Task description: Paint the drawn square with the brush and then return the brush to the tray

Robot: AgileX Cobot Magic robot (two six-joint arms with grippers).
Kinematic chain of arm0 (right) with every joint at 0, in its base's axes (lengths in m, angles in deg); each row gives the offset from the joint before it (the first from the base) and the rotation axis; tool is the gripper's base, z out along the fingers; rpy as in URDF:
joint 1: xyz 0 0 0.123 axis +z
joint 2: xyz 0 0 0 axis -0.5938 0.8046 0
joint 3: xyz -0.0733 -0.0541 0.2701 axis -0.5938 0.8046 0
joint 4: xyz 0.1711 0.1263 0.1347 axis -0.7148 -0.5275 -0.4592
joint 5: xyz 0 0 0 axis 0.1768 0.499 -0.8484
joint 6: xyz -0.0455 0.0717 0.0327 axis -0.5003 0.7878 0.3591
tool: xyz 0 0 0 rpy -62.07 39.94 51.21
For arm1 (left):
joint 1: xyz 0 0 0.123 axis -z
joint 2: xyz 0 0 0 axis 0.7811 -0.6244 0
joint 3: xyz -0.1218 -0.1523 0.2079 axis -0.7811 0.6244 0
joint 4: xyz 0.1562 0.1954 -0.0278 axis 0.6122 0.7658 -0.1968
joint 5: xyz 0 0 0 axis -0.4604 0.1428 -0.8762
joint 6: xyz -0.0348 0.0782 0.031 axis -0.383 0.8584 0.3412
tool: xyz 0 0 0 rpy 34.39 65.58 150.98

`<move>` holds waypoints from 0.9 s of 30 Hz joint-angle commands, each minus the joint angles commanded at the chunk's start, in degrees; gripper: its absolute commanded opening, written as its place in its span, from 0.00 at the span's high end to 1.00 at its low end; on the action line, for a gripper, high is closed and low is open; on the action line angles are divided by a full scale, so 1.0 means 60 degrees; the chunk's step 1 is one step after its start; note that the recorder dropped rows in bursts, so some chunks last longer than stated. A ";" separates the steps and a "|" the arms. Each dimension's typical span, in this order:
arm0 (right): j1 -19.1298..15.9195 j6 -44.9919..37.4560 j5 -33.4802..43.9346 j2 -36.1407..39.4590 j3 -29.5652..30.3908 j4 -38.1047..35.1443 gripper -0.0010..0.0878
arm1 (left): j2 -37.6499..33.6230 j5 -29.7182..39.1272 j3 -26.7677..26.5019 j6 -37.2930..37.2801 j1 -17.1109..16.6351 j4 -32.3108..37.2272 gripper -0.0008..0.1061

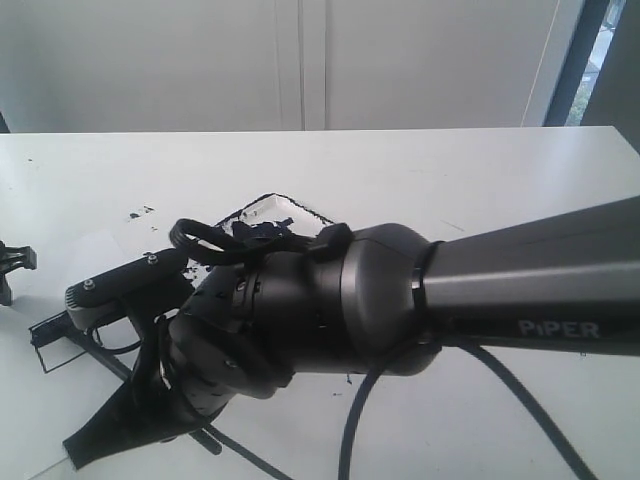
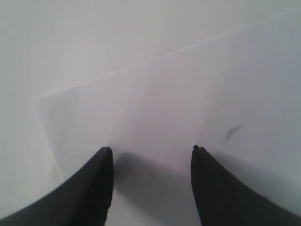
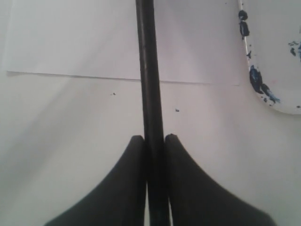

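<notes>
My right gripper (image 3: 153,137) is shut on the brush (image 3: 147,70), a thin black stick that runs straight out between its fingers; the bristles are out of the picture. A corner of the white tray (image 3: 277,56), smeared with blue-black paint, lies just beyond and to one side of the fingers. In the exterior view the tray (image 1: 262,208) peeks out behind my right arm (image 1: 400,290), which reaches across to the left. My left gripper (image 2: 153,149) is open over white paper, with nothing between its fingers. The drawn square is partly hidden.
A white paper sheet (image 3: 70,42) lies on the white table (image 1: 480,170), its edge crossing under the brush. Small dark paint splatters (image 1: 140,212) mark the table left of the tray. A black cable (image 1: 350,430) hangs from the right arm. A faint smudge (image 2: 233,132) marks the paper.
</notes>
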 joint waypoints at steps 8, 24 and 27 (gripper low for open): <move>0.0021 0.0315 0.0104 -0.0067 0.0000 0.0321 0.99 | 0.0000 -0.0039 0.0000 0.0000 0.0000 0.0000 0.48; 0.0626 -0.0392 -0.0060 -0.0645 0.0000 -0.0338 0.99 | 0.0000 -0.0057 0.0000 0.0000 0.0000 0.0000 0.48; 0.0671 -0.0392 -0.0060 -0.0496 0.0000 -0.0338 0.99 | 0.0000 -0.0057 0.0000 0.0000 0.0000 0.0000 0.48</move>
